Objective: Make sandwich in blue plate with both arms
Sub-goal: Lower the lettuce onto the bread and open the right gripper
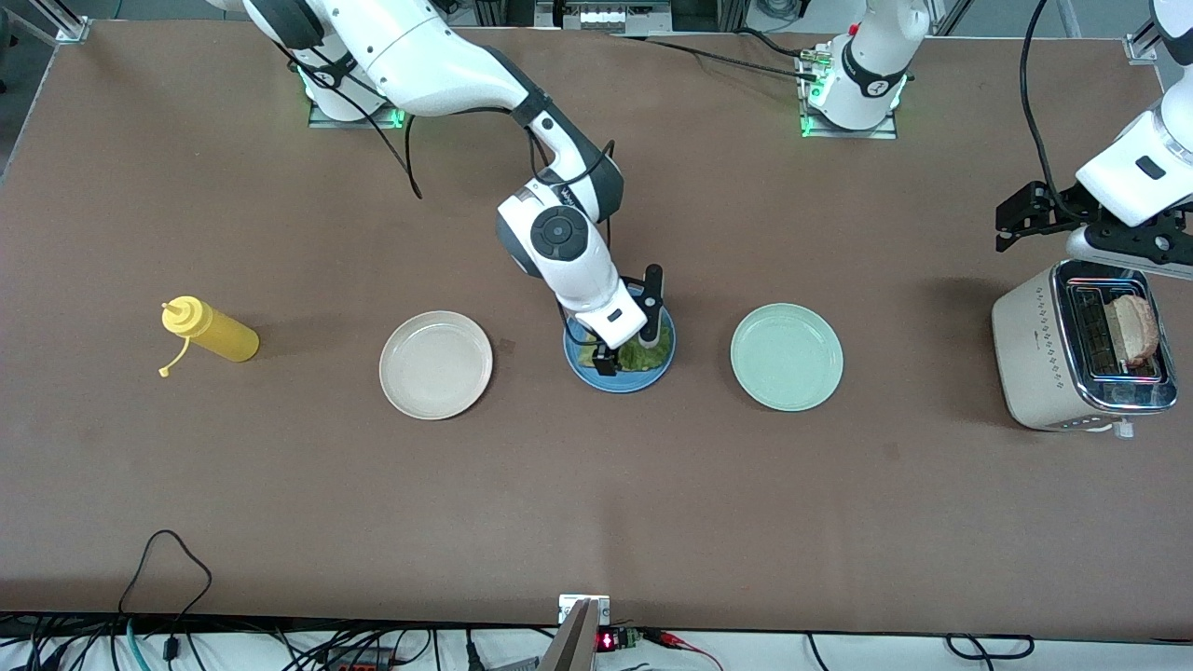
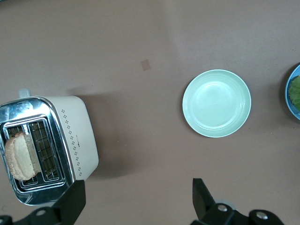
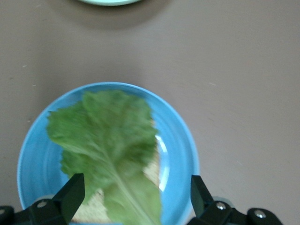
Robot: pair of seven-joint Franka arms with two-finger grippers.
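Note:
The blue plate (image 1: pixel 654 376) lies mid-table between two other plates. On it rests one slice of bread (image 3: pixel 152 168) with a crinkled green lettuce leaf (image 3: pixel 108 140) spread on top. My right gripper (image 1: pixel 630 321) hangs low over this plate (image 3: pixel 180 140), open, its fingers either side of the leaf and gripping nothing (image 3: pixel 136 197). A second bread slice (image 1: pixel 1132 328) stands up in a slot of the toaster (image 1: pixel 1035 354). My left gripper (image 1: pixel 1016 219) is open and empty (image 2: pixel 139 199), over bare table just beside the toaster (image 2: pixel 70 136).
A cream-white plate (image 1: pixel 435 363) sits beside the blue one toward the right arm's end. A mint-green plate (image 1: pixel 787 356) sits beside it toward the left arm's end. A yellow squeeze bottle (image 1: pixel 210 331) lies on its side past the cream plate.

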